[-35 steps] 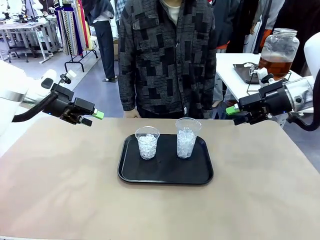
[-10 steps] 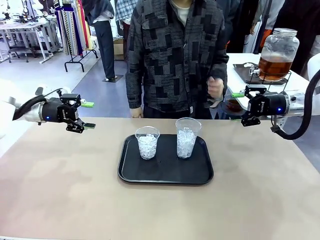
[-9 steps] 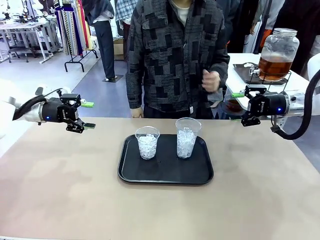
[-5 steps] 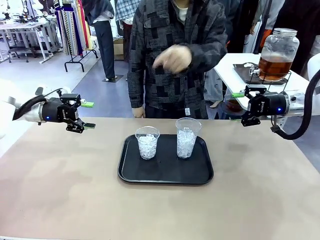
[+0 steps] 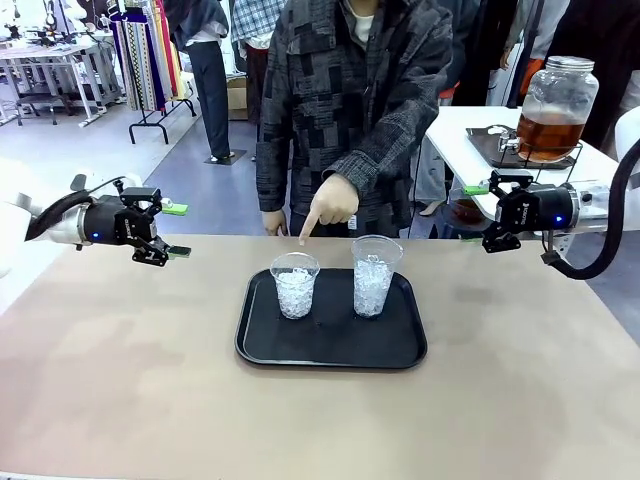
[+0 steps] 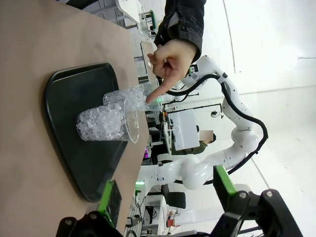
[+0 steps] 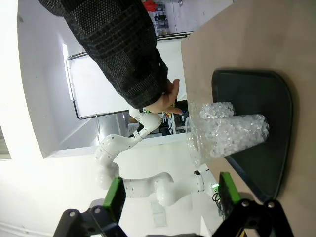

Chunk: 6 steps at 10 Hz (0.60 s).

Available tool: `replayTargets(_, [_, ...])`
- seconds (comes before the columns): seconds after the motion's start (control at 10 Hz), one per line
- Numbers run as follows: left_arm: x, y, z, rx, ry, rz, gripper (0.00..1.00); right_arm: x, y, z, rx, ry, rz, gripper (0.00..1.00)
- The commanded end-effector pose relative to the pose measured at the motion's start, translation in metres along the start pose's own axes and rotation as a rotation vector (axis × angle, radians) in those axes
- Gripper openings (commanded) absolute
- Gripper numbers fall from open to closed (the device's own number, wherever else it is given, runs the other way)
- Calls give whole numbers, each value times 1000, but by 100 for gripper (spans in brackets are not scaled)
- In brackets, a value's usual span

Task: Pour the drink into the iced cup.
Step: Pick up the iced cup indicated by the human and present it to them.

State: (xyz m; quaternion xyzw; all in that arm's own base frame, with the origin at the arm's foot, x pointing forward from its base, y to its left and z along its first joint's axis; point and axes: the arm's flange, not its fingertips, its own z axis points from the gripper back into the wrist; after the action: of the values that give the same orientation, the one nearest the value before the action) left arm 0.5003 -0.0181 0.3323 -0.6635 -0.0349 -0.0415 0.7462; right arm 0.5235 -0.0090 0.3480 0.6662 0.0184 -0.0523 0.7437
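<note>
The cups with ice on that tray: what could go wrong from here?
The person's hand points down near the shorter cup; an arm reaching in could strike it. That cup and the taller cup stand close together on the tray, so grabbing one may tip the other. The drink jar sits on a separate table, so something must travel, risking spills.

Front camera faces the person (image 5: 350,90) across the table (image 5: 120,380); wrist cameras share the tray (image 5: 330,345).

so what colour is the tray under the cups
Black tray, plain with no pattern; the front view shows it best.
</note>
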Motion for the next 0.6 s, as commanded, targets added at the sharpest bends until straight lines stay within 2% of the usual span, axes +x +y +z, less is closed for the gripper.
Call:
replayTargets(0.0, [1,-1,-1,-19,-7,-5,100,1,1,0,2,-2,2,100])
replayTargets(0.5, [1,-1,-1,-19,-7,-5,100,1,1,0,2,-2,2,100])
